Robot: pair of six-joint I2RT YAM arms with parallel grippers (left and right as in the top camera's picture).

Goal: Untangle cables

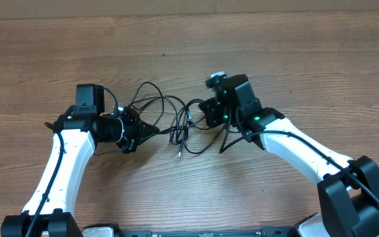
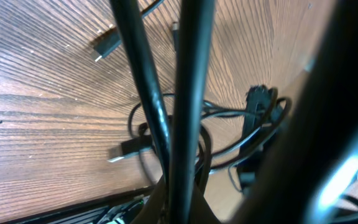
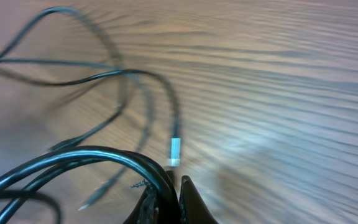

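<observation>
The cables point(image 1: 170, 112) are thin black wires in a loose tangle on the wooden table, between my two grippers. My left gripper point(image 1: 151, 130) points right and is shut on strands at the tangle's left side. In the left wrist view two black strands point(image 2: 188, 93) rise from the jaws point(image 2: 179, 208). My right gripper point(image 1: 202, 117) points left and is shut on strands at the tangle's right side. In the right wrist view a bunch of black wires point(image 3: 73, 158) loops left from the closed jaws point(image 3: 174, 193).
Loose plug ends lie on the table: one with a pale tip just ahead of the right jaws point(image 3: 175, 149), and two in the left wrist view point(image 2: 124, 149) point(image 2: 106, 43). Another plug end points toward the front edge point(image 1: 179, 153). The wooden table point(image 1: 295, 52) stretches all around.
</observation>
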